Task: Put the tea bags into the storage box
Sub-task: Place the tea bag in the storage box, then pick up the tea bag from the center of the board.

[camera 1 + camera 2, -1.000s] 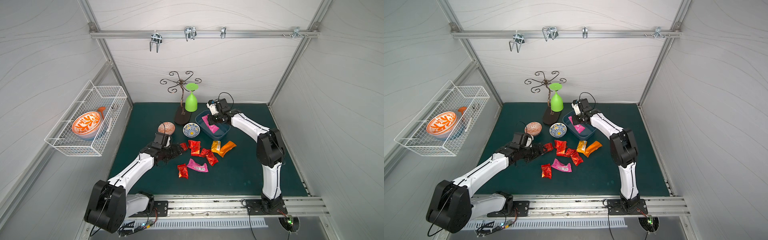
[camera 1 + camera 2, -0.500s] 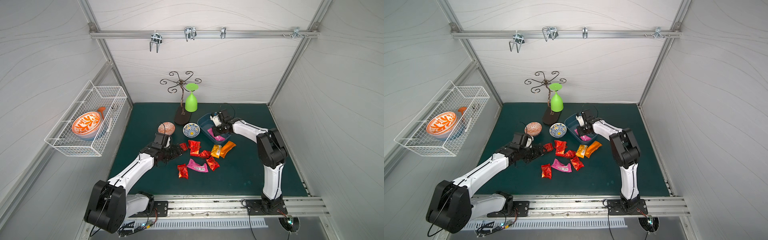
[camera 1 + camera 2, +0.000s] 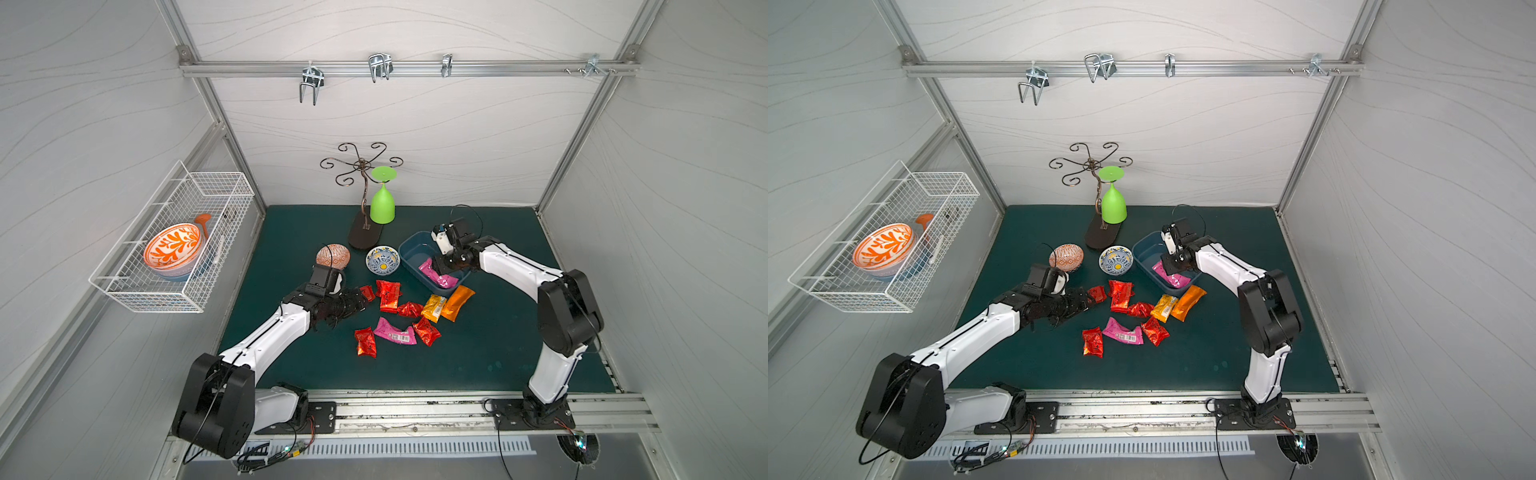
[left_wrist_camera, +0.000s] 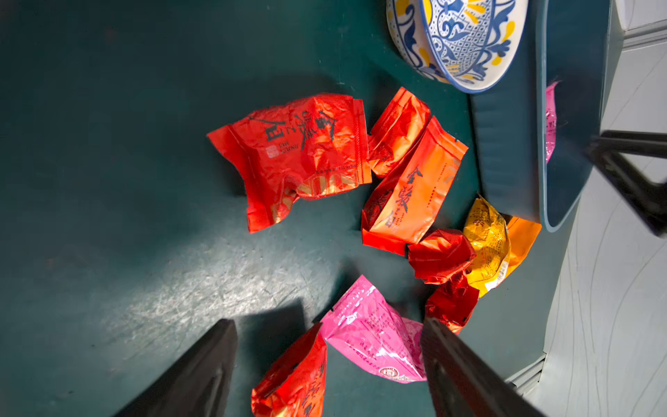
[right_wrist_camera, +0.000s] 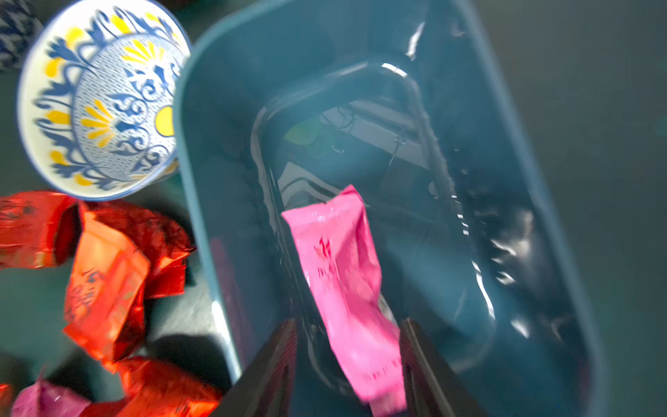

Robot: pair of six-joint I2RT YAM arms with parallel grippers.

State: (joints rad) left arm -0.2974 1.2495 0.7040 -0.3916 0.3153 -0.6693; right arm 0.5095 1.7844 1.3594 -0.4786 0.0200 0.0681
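Green mat [image 3: 478, 353]: my right pincer [image 5: 348, 321] is released around the pink tea bag [image 5: 339, 260] in the storage box [image 5: 223, 108], patterned bowl [image 5: 101, 108] beside; left pincer [image 4: 328, 321] gapes near red tea bags [image 4: 299, 151].

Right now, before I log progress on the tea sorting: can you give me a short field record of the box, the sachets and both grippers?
storage box: dark blue tub on the green mat, beside the blue-and-yellow bowl
in box: one pink tea bag
loose tea bags: about nine on the mat, red, pink, yellow, orange
right gripper: open, straddling the pink tea bag over the box
left gripper: open, empty, at the edge of the loose pile
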